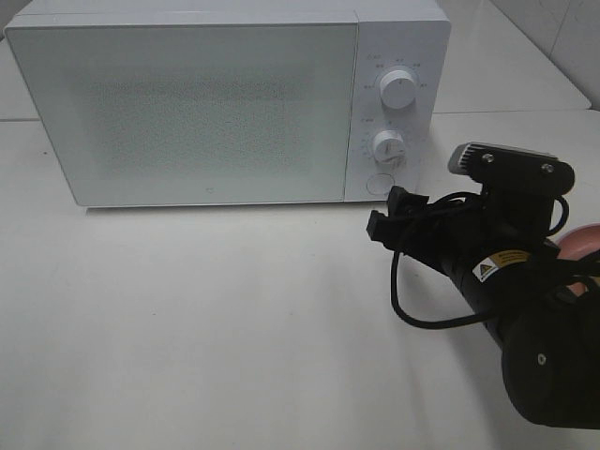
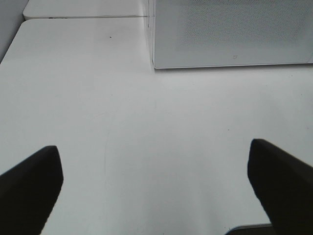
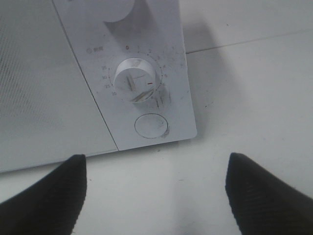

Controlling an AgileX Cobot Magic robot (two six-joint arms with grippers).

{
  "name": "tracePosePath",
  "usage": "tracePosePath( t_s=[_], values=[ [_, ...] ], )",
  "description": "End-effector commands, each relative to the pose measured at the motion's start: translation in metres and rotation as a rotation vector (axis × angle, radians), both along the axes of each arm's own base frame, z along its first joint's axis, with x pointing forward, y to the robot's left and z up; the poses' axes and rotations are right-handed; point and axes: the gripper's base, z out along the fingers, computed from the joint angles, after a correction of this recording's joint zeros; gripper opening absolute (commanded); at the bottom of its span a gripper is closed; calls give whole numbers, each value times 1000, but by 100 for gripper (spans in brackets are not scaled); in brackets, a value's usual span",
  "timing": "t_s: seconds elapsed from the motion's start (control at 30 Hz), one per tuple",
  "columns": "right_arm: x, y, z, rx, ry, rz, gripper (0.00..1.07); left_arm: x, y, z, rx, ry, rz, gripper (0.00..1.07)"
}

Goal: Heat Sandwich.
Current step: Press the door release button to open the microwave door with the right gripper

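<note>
Reading right end effector [image 1: 387, 212] as open, nothing between the jaws, hovering near the round door button [image 3: 151, 126] low on the microwave [image 1: 187, 103] control panel, not touching. Reading left end effector [image 2: 154, 146] as wide open and empty, over bare desk [image 1: 187, 319] short of the microwave's front. Not finding the sandwich in any view. Spotting only a sliver of pink plate [image 1: 583, 236] behind the right arm, so can't confirm sandwich on it. Seeing door shut; guessing current step = press button to pop it.

Risks from here:
- Could land high and nudge the timer knob [image 3: 135, 80] just above the button, giving a wrong setting.
- Could shove the whole microwave back by pushing off-axis on a smooth desk.
- Could clip the plate with the right arm, mostly hidden from the camera.
- Could block the swinging door with the left arm if parked too near.
</note>
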Motion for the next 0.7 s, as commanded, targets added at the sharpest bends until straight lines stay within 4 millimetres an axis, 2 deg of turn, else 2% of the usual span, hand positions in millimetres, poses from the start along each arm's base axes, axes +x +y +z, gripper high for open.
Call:
tracePosePath(
  t_s=[0.03, 0.07, 0.13, 0.17, 0.27, 0.3, 0.4, 0.5, 0.6, 0.63, 0.67, 0.7],
  values=[
    [1, 3, 4, 264, -8, -73, 73, -3, 0, -1, -2, -30, -1, 97],
    [1, 3, 4, 422, 2, -119, 71, -3, 0, -1, -2, -30, -1, 97],
    [1, 3, 4, 571, 12, -164, 68, -3, 0, -1, -2, -30, -1, 97],
    [1, 3, 4, 571, 12, -164, 68, -3, 0, -1, -2, -30, -1, 97],
    [1, 3, 4, 871, 31, -252, 61, -3, 0, -1, -2, -30, -1, 97],
    [1, 3, 4, 871, 31, -252, 61, -3, 0, -1, -2, -30, -1, 97],
    [1, 3, 4, 1118, 47, -326, 51, -3, 0, -1, -2, -30, -1, 97],
    [1, 3, 4, 1179, 51, -345, 44, -3, 0, -1, -2, -30, -1, 97],
    [1, 2, 4, 1204, 52, -355, 23, -3, 0, -1, -2, -30, -1, 97],
    [1, 2, 4, 1204, 52, -355, 23, -3, 0, -1, -2, -30, -1, 97],
    [2, 2, 4, 1204, 51, -354, 17, -3, 0, -1, -2, -30, -1, 97],
    [2, 2, 4, 1204, 51, -354, 7, -3, 0, -1, -2, -30, -1, 97]
  ],
)
